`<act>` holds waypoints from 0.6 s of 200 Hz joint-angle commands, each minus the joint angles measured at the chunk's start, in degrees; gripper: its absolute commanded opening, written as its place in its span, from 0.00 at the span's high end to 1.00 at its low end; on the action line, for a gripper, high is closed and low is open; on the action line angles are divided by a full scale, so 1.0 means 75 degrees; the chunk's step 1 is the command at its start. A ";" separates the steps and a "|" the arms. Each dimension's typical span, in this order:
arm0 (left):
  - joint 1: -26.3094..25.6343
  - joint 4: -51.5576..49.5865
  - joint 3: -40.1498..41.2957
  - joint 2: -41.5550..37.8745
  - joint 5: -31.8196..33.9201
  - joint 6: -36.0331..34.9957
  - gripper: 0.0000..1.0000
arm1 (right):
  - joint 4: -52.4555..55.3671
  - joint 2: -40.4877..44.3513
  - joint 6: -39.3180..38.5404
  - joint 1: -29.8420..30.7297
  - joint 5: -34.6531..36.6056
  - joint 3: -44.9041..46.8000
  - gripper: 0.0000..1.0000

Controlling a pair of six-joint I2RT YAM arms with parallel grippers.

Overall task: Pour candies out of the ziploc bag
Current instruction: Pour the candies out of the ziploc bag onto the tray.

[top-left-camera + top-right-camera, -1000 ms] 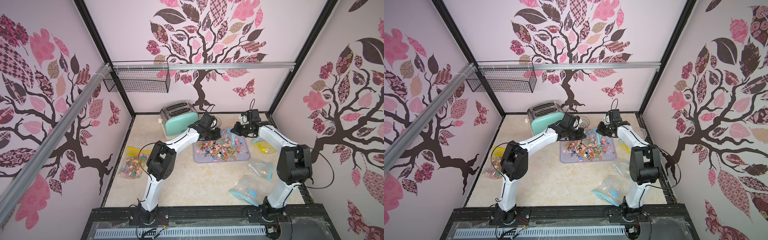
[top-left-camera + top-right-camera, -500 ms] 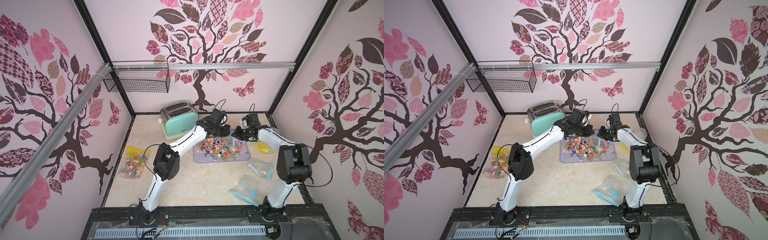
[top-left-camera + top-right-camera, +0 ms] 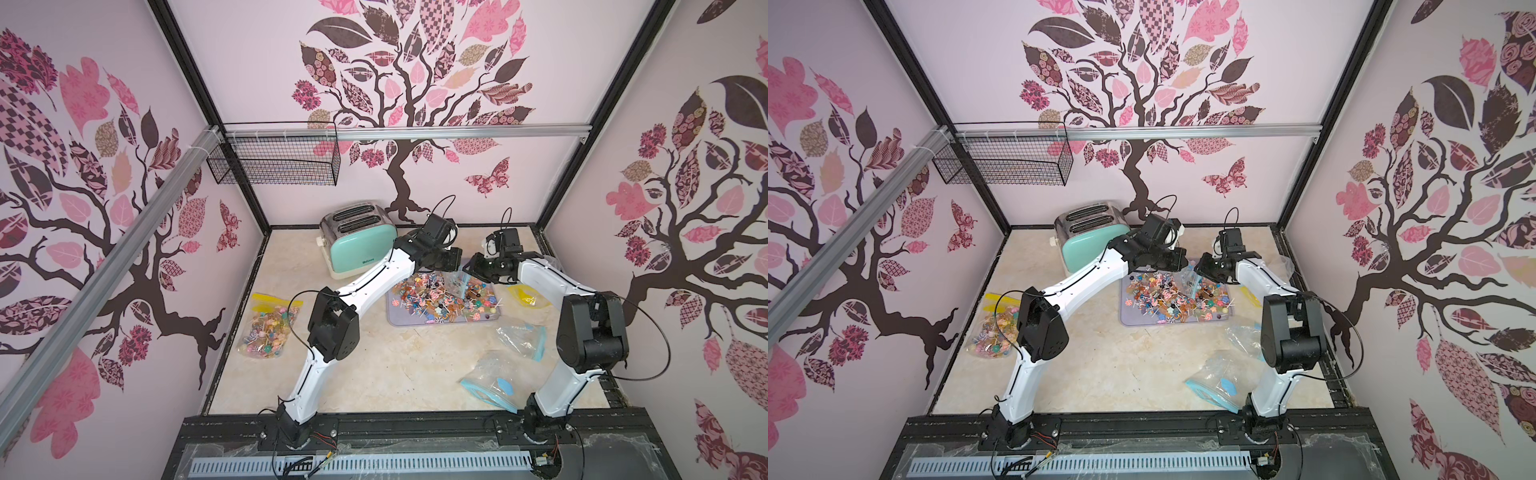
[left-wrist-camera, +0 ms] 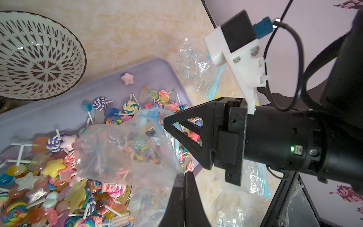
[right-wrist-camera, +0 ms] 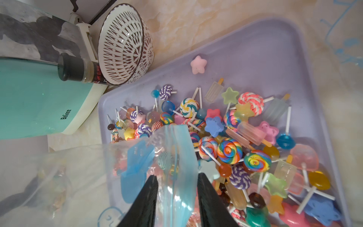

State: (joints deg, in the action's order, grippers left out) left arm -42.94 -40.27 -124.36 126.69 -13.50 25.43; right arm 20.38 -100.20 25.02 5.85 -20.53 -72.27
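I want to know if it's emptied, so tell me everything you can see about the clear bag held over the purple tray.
The bag is thin, clear, crumpled plastic with a blue zip strip along its mouth and a pale blue printed patch. It hangs over the purple tray of candies. The left gripper pinches one edge in shut fingers; the right gripper has open fingers either side of the zip edge. Whether any sweets are inside cannot be told.

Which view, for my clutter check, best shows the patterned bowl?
Right wrist view: nearly the whole bowl shows, rim and outside. The left wrist view crops it; in both top views the left arm hides it.
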 commanded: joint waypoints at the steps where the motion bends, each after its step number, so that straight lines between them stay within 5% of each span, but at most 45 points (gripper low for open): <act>1: -0.0052 -0.0228 -0.0263 -0.0155 0.0273 -0.0269 1.00 | 0.0083 0.0188 -0.0124 -0.0047 0.0089 0.0049 0.60; 120: -0.0004 -0.1361 0.0196 -0.1864 0.2893 -0.0940 1.00 | 0.0188 0.0765 -0.0250 -0.0052 -0.0301 0.0359 0.33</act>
State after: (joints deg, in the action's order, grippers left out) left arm -43.22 -48.23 -124.73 118.17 1.08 20.40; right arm 20.78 -96.62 23.97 5.80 -21.39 -70.37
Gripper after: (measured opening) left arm 0.049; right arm 0.659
